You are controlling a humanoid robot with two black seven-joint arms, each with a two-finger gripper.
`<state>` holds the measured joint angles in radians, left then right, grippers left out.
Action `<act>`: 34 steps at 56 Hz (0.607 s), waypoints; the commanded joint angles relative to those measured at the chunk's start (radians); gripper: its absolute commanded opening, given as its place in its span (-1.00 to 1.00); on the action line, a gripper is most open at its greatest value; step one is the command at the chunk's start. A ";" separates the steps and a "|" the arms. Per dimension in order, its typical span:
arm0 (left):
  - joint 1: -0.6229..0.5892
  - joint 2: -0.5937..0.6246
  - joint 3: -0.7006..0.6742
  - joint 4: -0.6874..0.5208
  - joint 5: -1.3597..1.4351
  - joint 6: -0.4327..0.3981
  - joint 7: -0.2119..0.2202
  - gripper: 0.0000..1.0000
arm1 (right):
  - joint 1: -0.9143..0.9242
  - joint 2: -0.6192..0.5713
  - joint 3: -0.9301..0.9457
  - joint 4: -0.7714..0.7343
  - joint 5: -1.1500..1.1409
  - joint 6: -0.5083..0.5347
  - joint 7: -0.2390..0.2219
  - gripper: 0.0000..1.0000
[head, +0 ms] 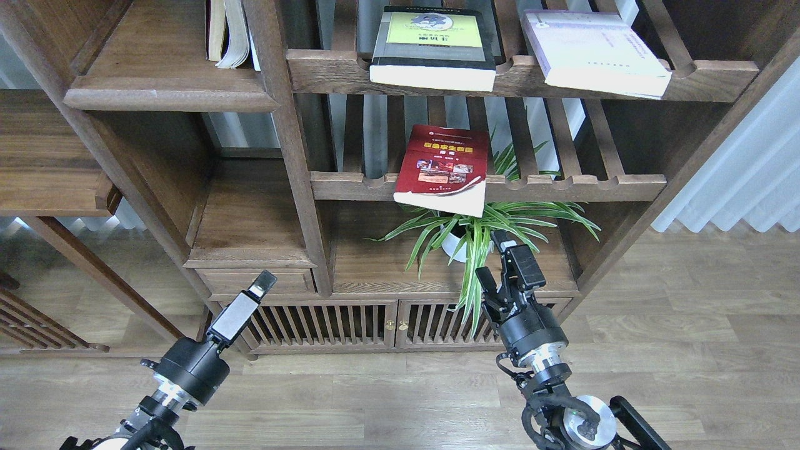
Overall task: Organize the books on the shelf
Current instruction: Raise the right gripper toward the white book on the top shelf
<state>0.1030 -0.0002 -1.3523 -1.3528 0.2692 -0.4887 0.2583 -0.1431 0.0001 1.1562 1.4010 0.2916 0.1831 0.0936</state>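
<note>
Hanging above the right gripper [500, 262], fingers apart, the red photo-covered paperback [445, 165] overhangs its slatted shelf [562, 186]; left fingers [261, 287] unreadable.

Wood-plank floor [687, 350], pale curtains [744, 181], dark wooden bookcase [294, 156].

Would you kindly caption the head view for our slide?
Both hands, left and right, hover empty below three books lying on slatted shelves.
</note>
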 commanded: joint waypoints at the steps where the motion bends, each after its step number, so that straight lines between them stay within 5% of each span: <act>1: -0.003 0.000 0.002 0.015 -0.013 0.000 0.016 1.00 | 0.010 0.000 -0.013 -0.011 0.000 -0.001 0.000 0.98; 10: -0.011 0.000 -0.016 0.047 -0.015 0.000 0.185 1.00 | 0.019 0.000 -0.009 -0.037 0.003 -0.001 0.000 0.98; 24: -0.009 0.000 -0.036 0.049 -0.016 0.000 0.191 1.00 | 0.092 0.000 0.000 -0.123 -0.002 0.010 0.009 0.98; 34: -0.009 0.000 -0.038 0.049 -0.016 0.000 0.193 1.00 | 0.096 0.000 -0.015 -0.143 -0.006 0.142 0.005 0.98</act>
<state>0.0935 0.0000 -1.3879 -1.3039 0.2522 -0.4886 0.4495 -0.0494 0.0000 1.1497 1.2713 0.2889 0.2373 0.1025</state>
